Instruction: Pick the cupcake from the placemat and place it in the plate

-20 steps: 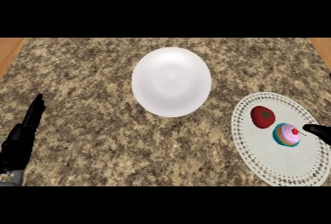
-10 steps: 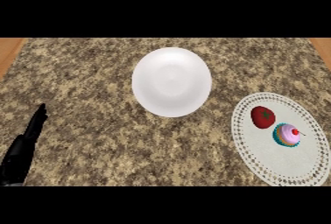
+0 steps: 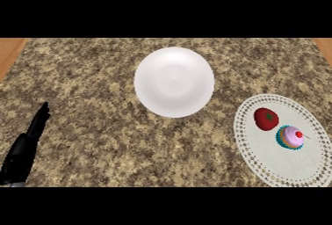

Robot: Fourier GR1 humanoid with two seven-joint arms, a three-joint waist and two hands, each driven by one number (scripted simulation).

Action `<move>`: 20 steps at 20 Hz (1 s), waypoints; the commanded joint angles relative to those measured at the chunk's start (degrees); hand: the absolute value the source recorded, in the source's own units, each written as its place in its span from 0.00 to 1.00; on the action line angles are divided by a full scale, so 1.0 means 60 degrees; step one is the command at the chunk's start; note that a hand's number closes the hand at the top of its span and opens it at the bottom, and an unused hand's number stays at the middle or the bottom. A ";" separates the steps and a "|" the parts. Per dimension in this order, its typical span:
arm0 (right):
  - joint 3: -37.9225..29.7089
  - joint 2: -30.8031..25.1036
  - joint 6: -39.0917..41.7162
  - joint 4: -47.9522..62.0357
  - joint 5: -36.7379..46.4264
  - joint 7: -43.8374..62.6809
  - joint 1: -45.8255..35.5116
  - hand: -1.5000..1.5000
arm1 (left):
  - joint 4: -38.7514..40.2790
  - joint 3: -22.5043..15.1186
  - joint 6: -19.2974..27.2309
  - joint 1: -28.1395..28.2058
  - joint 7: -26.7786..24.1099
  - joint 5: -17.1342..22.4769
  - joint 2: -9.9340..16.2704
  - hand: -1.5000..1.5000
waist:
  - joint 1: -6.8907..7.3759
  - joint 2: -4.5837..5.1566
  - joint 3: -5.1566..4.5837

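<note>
Compared with one second earlier, the right hand, then visible at the right edge beside the cupcake, has left the view and does not appear in the current head view; the left hand (image 3: 26, 147) has shifted only slightly over the same interval and is unchanged from half a second ago. The left hand shows at the lower left corner, over the counter (image 3: 91, 88), with its fingers straight, held together and pointing up and slightly right; it holds nothing and touches no object. The plate (image 3: 174, 82) is white and round and sits near the centre of the counter, toward the far side, with nothing on it. The placemat (image 3: 282, 160) is a pale round mat with a dotted lace border, located at the right side of the counter, near the front edge, and partly cut off by the view's right edge. The cupcake (image 3: 290, 138) sits upright on the placemat, right of the mat's centre; it has a teal wrapper, pink frosting and a red topping. A red fruit (image 3: 266, 119), round with a small green mark on top, lies on the same mat just beside the cupcake, up and to its left. The plate and the placemat are apart, with bare counter between them.
</note>
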 commanded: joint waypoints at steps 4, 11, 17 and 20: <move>0.0758 -0.1227 0.0467 0.0582 0.0659 0.1828 -0.1152 0.00 | -0.0105 0.0228 -0.0514 0.0082 0.0077 0.0027 0.0097 0.50 | 0.0139 0.0010 -0.0002; 0.1992 -0.1286 0.1602 0.2146 0.1844 0.2023 -0.2618 0.00 | 0.0561 0.0207 -0.0324 -0.0089 -0.0294 -0.0485 -0.0622 0.50 | 0.0137 0.0025 0.0001; 0.2932 -0.1513 0.2621 0.2820 0.3404 0.1700 -0.3114 0.00 | 0.0680 0.0639 -0.0817 -0.0213 -0.0473 -0.0363 -0.0344 0.50 | 0.0150 0.0030 0.0001; 0.3369 -0.0982 0.2993 0.4078 0.3941 0.1419 -0.4223 0.00 | -0.0174 0.0389 -0.0647 -0.0446 0.0668 -0.0794 -0.0448 0.50 | 0.0179 0.0026 0.0011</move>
